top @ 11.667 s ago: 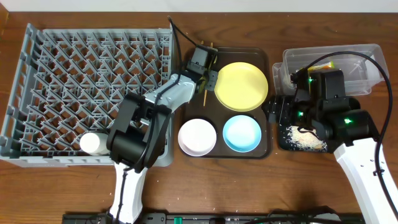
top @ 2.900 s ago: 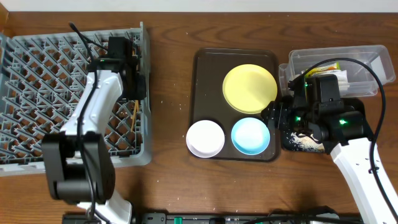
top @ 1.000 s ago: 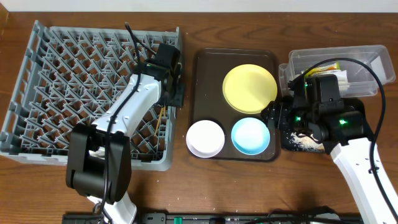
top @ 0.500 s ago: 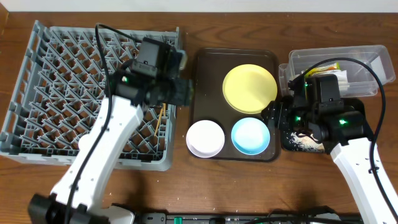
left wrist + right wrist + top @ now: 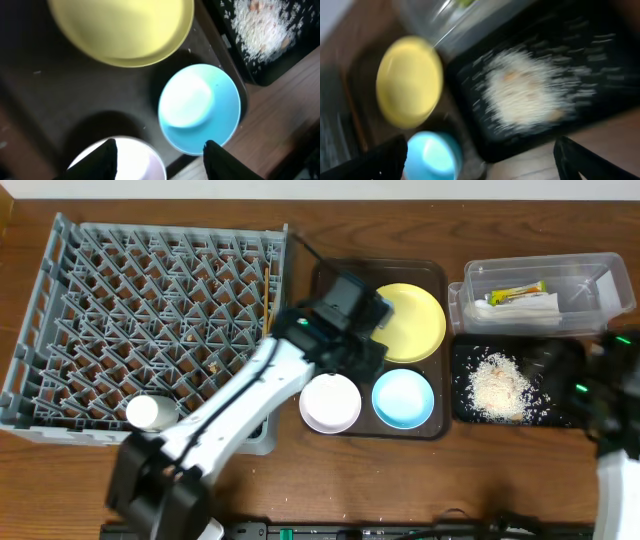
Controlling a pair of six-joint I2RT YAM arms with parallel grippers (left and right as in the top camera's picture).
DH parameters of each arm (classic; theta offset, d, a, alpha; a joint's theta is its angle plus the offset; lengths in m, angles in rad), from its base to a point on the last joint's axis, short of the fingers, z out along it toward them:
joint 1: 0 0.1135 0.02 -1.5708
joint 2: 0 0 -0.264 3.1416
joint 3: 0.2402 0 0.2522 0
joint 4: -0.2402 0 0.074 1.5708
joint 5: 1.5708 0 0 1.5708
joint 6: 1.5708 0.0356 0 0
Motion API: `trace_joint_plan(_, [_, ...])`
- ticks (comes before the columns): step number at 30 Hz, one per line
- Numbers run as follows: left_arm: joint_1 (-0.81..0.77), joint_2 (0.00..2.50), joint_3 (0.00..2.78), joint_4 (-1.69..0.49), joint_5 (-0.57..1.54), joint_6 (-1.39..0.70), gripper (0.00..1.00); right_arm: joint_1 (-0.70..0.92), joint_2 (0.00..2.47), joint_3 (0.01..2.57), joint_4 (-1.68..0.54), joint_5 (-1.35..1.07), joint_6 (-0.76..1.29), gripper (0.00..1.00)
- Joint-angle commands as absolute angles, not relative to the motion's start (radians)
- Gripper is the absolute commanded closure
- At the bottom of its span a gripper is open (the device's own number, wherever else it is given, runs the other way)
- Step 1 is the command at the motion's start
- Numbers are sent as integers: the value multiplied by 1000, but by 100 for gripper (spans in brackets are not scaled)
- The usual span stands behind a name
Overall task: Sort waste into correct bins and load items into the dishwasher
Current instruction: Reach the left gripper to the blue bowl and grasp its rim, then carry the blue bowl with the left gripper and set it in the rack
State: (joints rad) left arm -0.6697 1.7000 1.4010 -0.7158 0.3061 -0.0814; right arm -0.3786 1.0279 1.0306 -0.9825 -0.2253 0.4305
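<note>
The left gripper [image 5: 160, 148] hangs over the brown tray [image 5: 325, 280], its jaws partway apart with nothing between them. Under it is the blue bowl [image 5: 403, 398], with the white bowl [image 5: 330, 402] at its nine o'clock and the yellow plate [image 5: 408, 320] at twelve. The right gripper [image 5: 480, 150] is spread wide and empty by the black tray [image 5: 462, 350] of rice crumbs [image 5: 497, 387]. The cup [image 5: 150, 412] lies in the rack [image 5: 150, 280].

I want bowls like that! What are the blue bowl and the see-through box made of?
The light-blue bowl looks like smooth plastic, perhaps melamine: a soft shine sits inside. The clear tub seems thin plastic: the napkin shows through.
</note>
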Motion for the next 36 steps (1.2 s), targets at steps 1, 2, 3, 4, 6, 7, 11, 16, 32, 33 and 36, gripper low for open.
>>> trace_joint_plan(1, [-702,1801,1394,-688,263,-80,46,-487,986,1026,-1011,-287,441,5])
trace_joint_plan(2, [-708,1829,1394,-677,264,-80,47,-492,985,1026,-1020,-295,442,1])
trace_joint_plan(3, [-714,1850,1394,-669,265,-80,49,-490,986,1026,-1023,-296,441,1])
trace_joint_plan(4, [-722,1874,1394,-661,265,-80,51,-485,989,1026,-1025,-295,441,1])
trace_joint_plan(6, [-737,1916,1394,-644,265,-80,53,-477,996,1026,-1026,-295,441,1])
trace_joint_plan(7, [-744,1937,1394,-634,265,-80,54,-477,999,1026,-1026,-295,441,1])
trace_joint_plan(11, [-768,2000,1394,-597,252,-80,61,-477,1010,1026,-1026,-293,441,1])
trace_joint_plan(16, [-774,2070,1394,-576,220,-81,80,-477,1013,1026,-1029,-293,440,1])
trace_joint_plan(32, [-759,1751,1427,-675,-39,-114,93,-477,1013,1026,-1041,-293,441,1])
trace_joint_plan(33, [-755,1718,1427,-691,-133,-114,93,-477,1013,1026,-1041,-293,441,1])
trace_joint_plan(36, [-735,1638,1427,-726,-409,-113,93,-477,1013,1026,-1041,-293,441,1])
